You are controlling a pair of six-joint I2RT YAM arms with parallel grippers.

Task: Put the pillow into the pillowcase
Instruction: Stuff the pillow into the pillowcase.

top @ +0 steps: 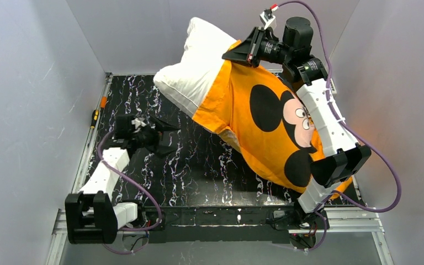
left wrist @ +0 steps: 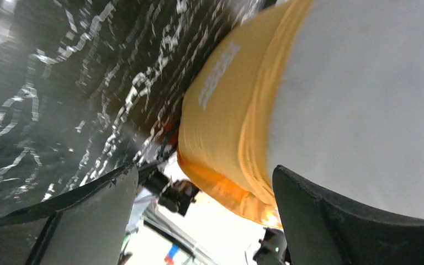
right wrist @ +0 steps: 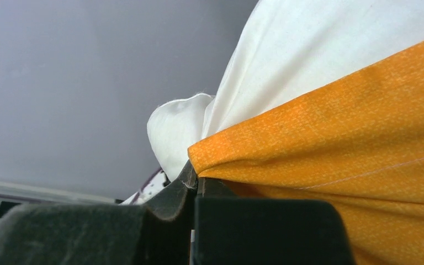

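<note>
At 6 o'clock the right tool [right wrist: 194,182] fills the bottom edge, its two dark matte fingers [right wrist: 265,232] pressed together with no gap. Their tips pinch a folded corner of the bright orange woven fabric pillowcase [right wrist: 337,154]. Its hem climbs from the pinch toward 2 o'clock, and its folds spread across 3 to 5 o'clock. Above the hem, at 1 o'clock, the plump off-white fabric pillow [right wrist: 320,49] sticks out, one rounded corner bulging just above the fingertips. A plain grey wall [right wrist: 77,83] covers 9 to 12 o'clock. A sliver of the white left arm shows beside the fingertips.
</note>
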